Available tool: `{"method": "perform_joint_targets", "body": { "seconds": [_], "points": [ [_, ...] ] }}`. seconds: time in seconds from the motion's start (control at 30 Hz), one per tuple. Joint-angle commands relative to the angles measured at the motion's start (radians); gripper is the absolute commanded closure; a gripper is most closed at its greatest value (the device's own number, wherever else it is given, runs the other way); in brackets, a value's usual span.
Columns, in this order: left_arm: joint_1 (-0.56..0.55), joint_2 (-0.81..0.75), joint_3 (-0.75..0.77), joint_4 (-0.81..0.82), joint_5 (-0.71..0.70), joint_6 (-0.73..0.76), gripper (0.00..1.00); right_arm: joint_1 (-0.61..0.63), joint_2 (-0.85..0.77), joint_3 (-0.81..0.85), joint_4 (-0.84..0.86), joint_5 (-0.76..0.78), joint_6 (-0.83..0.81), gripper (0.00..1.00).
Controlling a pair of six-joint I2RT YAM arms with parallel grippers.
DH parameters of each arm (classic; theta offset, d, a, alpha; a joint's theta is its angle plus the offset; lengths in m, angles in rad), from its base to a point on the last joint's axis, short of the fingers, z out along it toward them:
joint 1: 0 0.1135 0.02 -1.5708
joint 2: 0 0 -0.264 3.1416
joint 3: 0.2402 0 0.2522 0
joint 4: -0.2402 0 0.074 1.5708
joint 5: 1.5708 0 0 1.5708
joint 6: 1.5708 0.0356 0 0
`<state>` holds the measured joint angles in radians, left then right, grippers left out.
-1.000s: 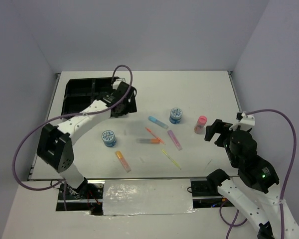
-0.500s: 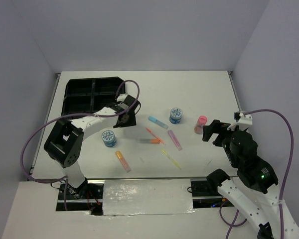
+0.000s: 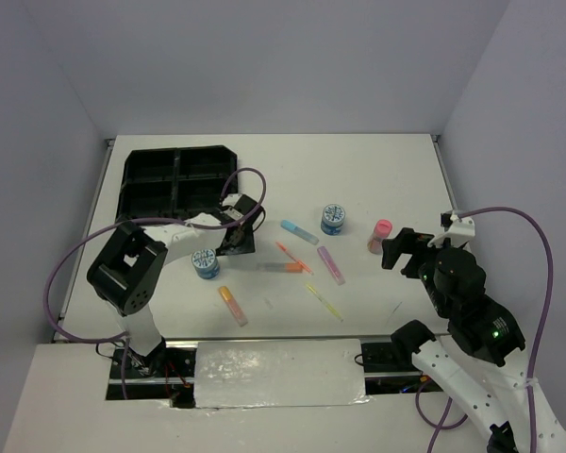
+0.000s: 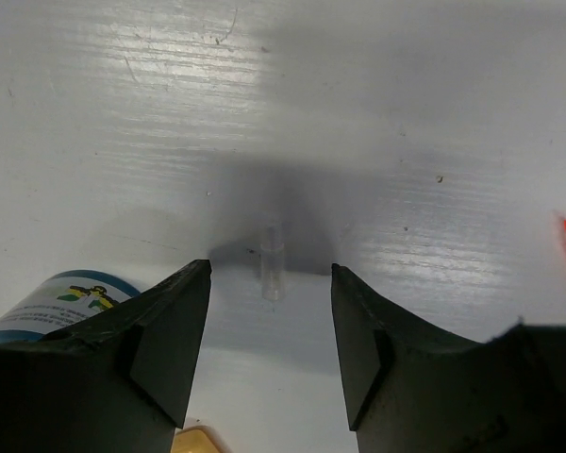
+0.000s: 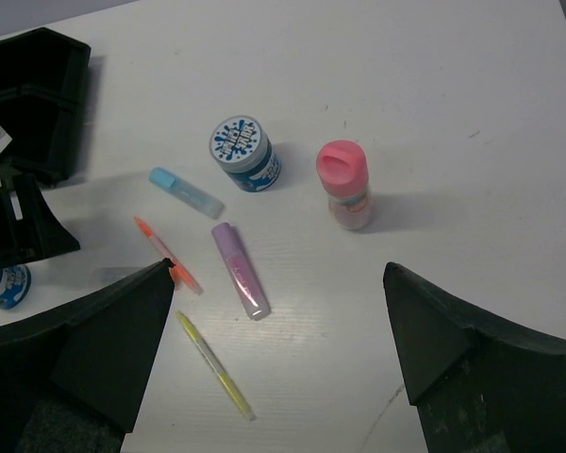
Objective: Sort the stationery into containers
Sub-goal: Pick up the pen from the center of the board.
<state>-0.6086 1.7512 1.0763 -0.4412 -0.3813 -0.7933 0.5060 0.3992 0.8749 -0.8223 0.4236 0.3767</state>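
The black tray point(image 3: 174, 179) sits at the far left. My left gripper point(image 3: 238, 236) hangs low over the table beside a blue tub point(image 3: 206, 262), jaws open with a small clear tube between them. In the left wrist view the small clear tube point(image 4: 274, 264) lies between the fingertips of the left gripper point(image 4: 269, 349), with the tub point(image 4: 66, 297) to its left. My right gripper point(image 3: 406, 250) is wide open and empty beside the pink-capped bottle point(image 3: 380, 235). Ahead of the right gripper point(image 5: 278, 330) lie the purple marker point(image 5: 240, 269), yellow pen point(image 5: 213, 366), orange pen point(image 5: 165, 253), blue marker point(image 5: 185, 192) and second tub point(image 5: 242, 151).
An orange-yellow marker point(image 3: 232, 305) lies near the front edge, and a grey marker with an orange end point(image 3: 281, 268) lies mid-table. Walls close in the table at the back and both sides. A foil-covered strip point(image 3: 278, 373) runs between the arm bases.
My left gripper has come away from the tray's right edge toward the near side, down beside the blue tub, and its jaws have narrowed. The right arm has barely moved.
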Motion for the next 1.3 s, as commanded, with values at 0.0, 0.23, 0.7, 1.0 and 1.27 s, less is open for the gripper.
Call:
{"method": "perform_joint_targets", "body": {
  "seconds": [0.0, 0.23, 0.7, 1.0, 1.27],
  "points": [
    [-0.005, 0.010, -0.010, 0.033, 0.013, -0.020, 0.35, 0.003, -0.003, -0.004, 0.045, -0.011, -0.010, 0.00],
    [-0.005, 0.031, -0.022, 0.050, 0.027, -0.018, 0.65, 0.003, -0.002, 0.006, 0.037, -0.014, -0.009, 0.00],
    [-0.020, -0.129, -0.013, 0.064, 0.128, 0.031, 1.00, 0.002, 0.122, -0.071, 0.141, -0.339, -0.039, 0.00],
    [-0.017, -0.582, 0.117, -0.149, 0.010, 0.098, 1.00, 0.236, 0.666, -0.080, 0.114, -0.276, -0.036, 0.03],
    [-0.011, -0.912, 0.039, -0.243, -0.053, 0.261, 1.00, 0.397, 0.974, -0.044, 0.153, -0.261, -0.022, 0.20]
  ]
}}
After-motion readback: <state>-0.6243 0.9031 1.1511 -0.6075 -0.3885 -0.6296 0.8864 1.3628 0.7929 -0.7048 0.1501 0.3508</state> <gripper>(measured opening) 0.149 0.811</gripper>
